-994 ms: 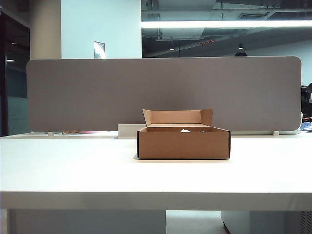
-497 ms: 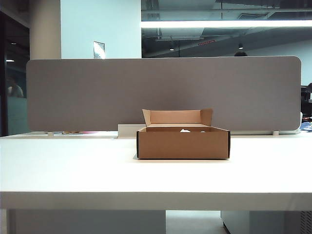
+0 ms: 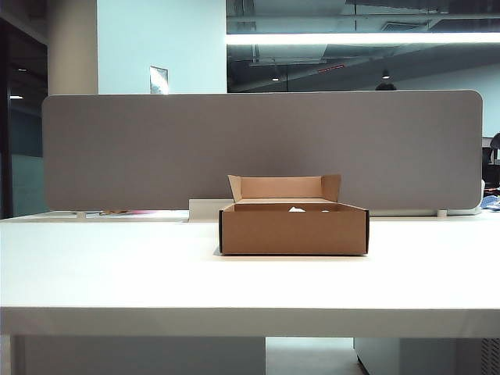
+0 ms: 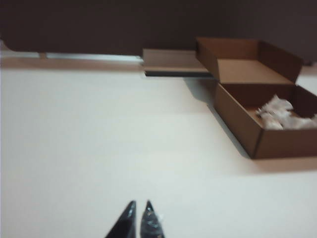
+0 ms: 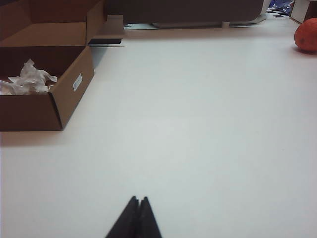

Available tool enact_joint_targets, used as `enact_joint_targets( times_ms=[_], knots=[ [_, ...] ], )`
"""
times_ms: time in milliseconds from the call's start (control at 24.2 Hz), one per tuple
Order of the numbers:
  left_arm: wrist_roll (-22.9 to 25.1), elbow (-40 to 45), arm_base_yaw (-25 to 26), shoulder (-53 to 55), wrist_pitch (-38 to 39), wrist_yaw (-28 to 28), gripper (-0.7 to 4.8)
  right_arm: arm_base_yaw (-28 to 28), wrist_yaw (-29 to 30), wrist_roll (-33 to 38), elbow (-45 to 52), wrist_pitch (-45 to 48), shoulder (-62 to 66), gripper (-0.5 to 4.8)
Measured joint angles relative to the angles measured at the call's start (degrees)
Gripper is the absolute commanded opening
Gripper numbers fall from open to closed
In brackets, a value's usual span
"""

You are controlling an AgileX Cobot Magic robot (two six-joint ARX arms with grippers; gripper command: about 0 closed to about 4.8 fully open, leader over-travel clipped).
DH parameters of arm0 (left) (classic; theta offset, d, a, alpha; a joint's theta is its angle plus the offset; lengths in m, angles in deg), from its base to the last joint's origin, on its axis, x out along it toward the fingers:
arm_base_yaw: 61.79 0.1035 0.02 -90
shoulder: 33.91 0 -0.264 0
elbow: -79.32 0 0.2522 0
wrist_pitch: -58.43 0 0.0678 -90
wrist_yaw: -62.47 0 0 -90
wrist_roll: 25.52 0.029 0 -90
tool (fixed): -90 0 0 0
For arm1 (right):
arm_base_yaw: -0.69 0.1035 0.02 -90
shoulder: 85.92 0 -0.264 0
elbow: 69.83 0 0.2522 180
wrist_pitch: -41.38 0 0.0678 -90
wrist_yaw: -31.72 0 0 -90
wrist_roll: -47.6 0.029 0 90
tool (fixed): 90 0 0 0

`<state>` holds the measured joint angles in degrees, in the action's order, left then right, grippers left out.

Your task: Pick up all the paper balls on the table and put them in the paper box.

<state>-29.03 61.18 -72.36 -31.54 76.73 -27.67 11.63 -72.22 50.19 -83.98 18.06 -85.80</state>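
Note:
The brown paper box (image 3: 293, 229) stands mid-table with its back flap up. Crumpled white paper balls (image 4: 280, 113) lie inside it, also seen as paper balls (image 5: 26, 80) in the right wrist view; only a white scrap (image 3: 296, 208) shows over the rim in the exterior view. I see no paper ball on the white table (image 3: 117, 273). My left gripper (image 4: 139, 205) is shut and empty, well above bare table well short of the box (image 4: 257, 106). My right gripper (image 5: 138, 200) is shut and empty too, over bare table on the other side of the box (image 5: 47, 74). Neither arm shows in the exterior view.
A grey divider panel (image 3: 258, 148) runs along the back of the table. A white tray-like object (image 4: 171, 62) lies behind the box. An orange-red round object (image 5: 307, 34) sits far off at the table's back edge.
Nothing differs in the exterior view; the box and table look the same, and no arm appears in any of its frames.

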Motion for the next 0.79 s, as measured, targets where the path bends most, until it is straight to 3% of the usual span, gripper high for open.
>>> enact_joint_targets(
  times_ms=[166,621,787],
  knots=[
    [0.1,0.2,1.9,-2.1,0.8,0.0,-0.07,0.0,0.0,0.0,0.0,0.0,0.0,-0.05],
    [2.6,4.1,1.9,-2.2,0.4,-0.3,-0.06,0.0,0.0,0.0,0.0,0.0,0.0,-0.05],
    [2.6,4.1,1.9,-2.2,-0.9,-6.2,-0.06,0.0,0.0,0.0,0.0,0.0,0.0,-0.04]
  ],
)
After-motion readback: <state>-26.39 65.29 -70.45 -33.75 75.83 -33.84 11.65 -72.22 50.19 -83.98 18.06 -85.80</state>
